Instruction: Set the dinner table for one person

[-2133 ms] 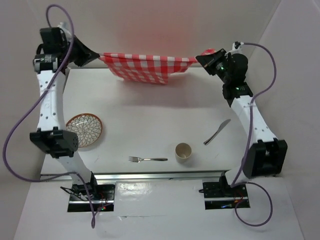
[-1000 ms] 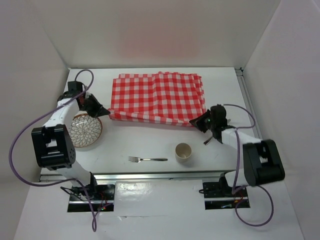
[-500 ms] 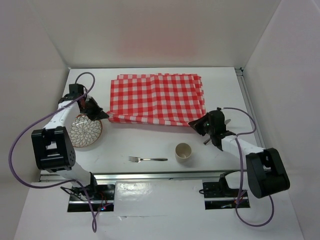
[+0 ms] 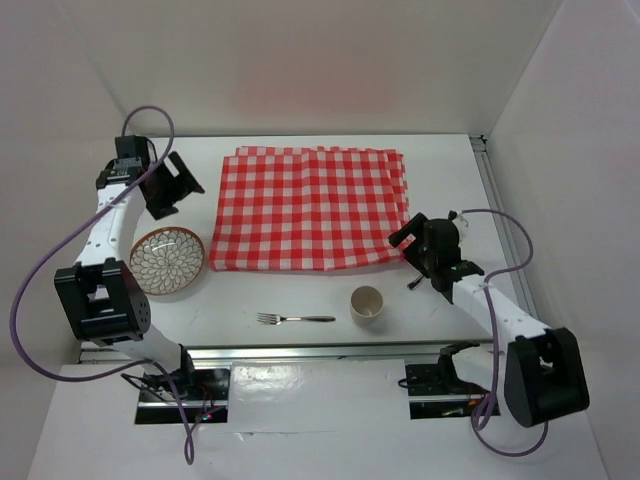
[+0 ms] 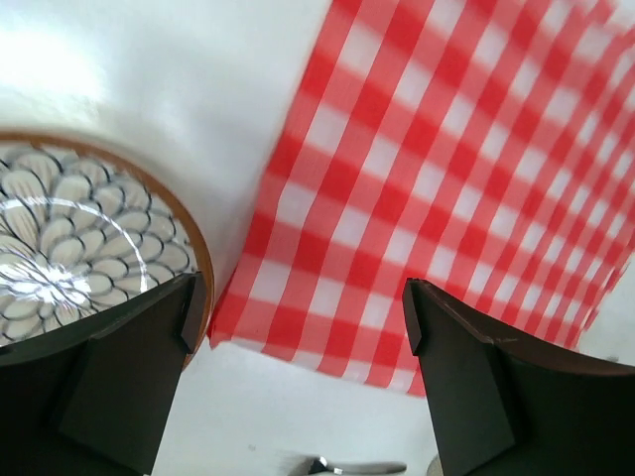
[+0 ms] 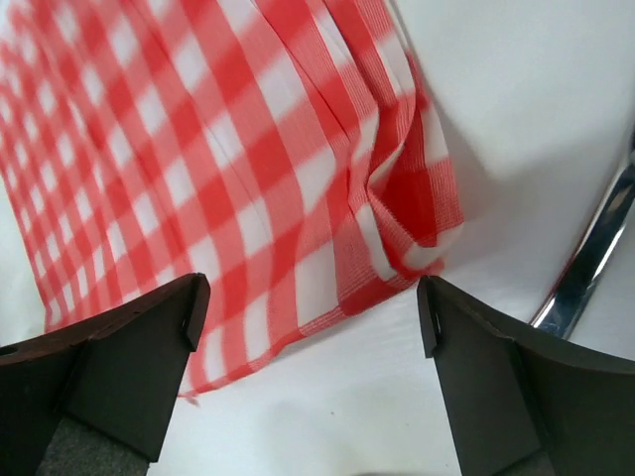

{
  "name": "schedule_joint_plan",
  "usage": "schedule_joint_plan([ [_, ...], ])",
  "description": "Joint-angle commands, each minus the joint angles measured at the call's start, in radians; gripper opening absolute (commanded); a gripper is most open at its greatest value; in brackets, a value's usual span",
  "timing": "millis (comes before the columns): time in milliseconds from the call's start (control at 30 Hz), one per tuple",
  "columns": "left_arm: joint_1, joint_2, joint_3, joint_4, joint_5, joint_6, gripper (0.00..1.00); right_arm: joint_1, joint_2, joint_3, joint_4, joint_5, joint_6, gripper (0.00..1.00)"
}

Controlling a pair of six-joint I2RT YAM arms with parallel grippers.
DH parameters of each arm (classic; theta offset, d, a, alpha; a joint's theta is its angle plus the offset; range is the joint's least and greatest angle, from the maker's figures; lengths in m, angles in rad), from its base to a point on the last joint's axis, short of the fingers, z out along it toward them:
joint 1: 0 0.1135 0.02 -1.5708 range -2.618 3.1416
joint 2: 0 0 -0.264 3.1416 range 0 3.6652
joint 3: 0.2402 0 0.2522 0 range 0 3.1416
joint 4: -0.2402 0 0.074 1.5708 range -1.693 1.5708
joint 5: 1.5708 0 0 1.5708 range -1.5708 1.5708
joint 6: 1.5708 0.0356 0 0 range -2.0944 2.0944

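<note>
The red-and-white checked cloth lies spread flat on the far half of the white dinner table. My left gripper hovers open beside the cloth's left edge, nothing between its fingers. In the left wrist view the left gripper frames the cloth's near left corner and the plate. My right gripper is open at the cloth's near right corner. The right wrist view shows the right gripper empty above the rumpled corner, with the knife to its right.
A patterned plate sits left of the cloth. A fork and a cream cup lie near the front edge. The knife is mostly hidden under my right arm. White walls enclose the table on three sides.
Both grippers have opened and let go of the cloth, which now lies flat with its front edge nearer. The left gripper has come down from where it held the cloth up high.
</note>
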Motion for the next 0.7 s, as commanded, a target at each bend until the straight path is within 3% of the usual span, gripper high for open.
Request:
schedule_joint_plan([
  [0,0.0,-0.08,0.116,-0.038,-0.092,0.021,1.0,-0.002,-0.13,0.08,-0.125,0.154,-0.129,0.98],
  [100,0.0,-0.115,0.151,-0.039,-0.137,0.011,0.93,-0.011,-0.203,0.105,-0.129,0.171,-0.163,0.89],
  [133,0.0,-0.137,0.132,0.008,-0.11,0.011,0.83,-0.02,-0.203,0.126,-0.087,0.151,-0.207,0.8],
  [233,-0.049,-0.104,0.105,0.038,-0.056,0.011,0.59,-0.031,-0.061,0.273,-0.111,0.096,-0.287,0.7],
  [267,-0.071,-0.078,0.105,0.038,-0.056,0.022,0.41,-0.04,-0.001,0.322,-0.128,0.073,-0.315,0.68],
  [367,-0.153,0.057,0.117,0.0,-0.066,0.022,0.09,-0.069,0.284,0.542,-0.249,-0.016,-0.402,0.69],
  [400,-0.183,0.093,0.118,-0.02,-0.066,0.022,0.0,-0.07,0.411,0.592,-0.316,-0.03,-0.411,0.8],
  [500,-0.232,0.206,0.118,-0.02,-0.077,-0.001,0.0,-0.097,0.57,0.692,-0.348,-0.074,-0.439,0.83],
  [533,-0.241,0.228,0.108,-0.007,-0.077,-0.001,0.0,-0.097,0.589,0.692,-0.339,-0.074,-0.439,0.78],
  [667,-0.29,0.32,0.108,0.004,-0.066,-0.021,0.0,-0.154,0.668,0.692,-0.308,-0.195,-0.454,0.78],
])
